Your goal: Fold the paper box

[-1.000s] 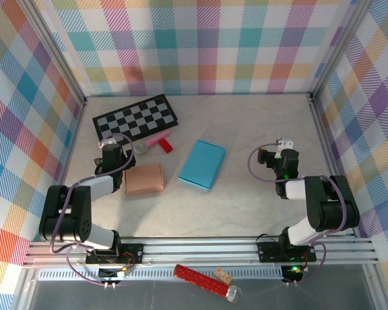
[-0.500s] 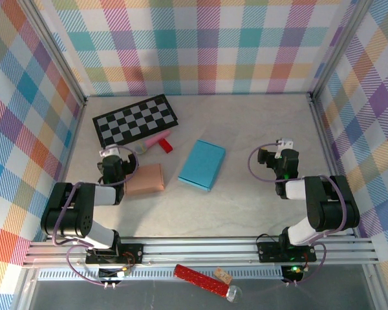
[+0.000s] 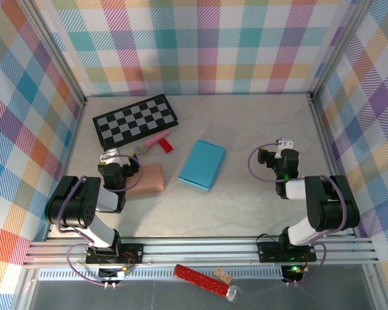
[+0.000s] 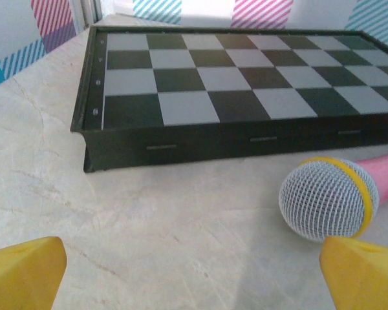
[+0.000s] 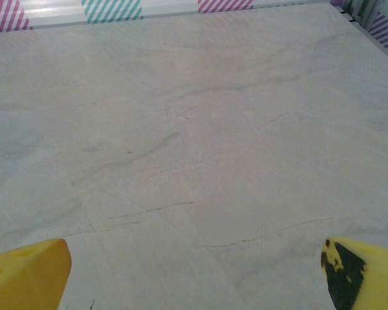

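A pale, marble-veined worktop is enclosed by walls covered in pastel plaid. The paper box is seen on the left half of the worktop, just beside the left claw and left of a blue slab. It is presented as a tan, matte, low rectangular block with softly rounded corners and a flat closed top; no loose flaps can be made out from above. Its left edge is partly hidden behind the left wrist. The blue slab, a flat rectangle with crisp edges, is laid at a slant near the middle of the worktop, apart from the box. A rigid folding chessboard with dark and light grey squares and a dark raised rim is placed toward the far left corner; in the left wrist view its side wall is shown resting on the stone-like surface. A toy microphone, with a silver mesh ball, a yellow band and a pink handle, is laid just in front of the board, and a small red piece is set against its handle. The left claw's yellow fingers are spread wide with nothing between them. The right claw is likewise held wide over bare worktop, gripping nothing.
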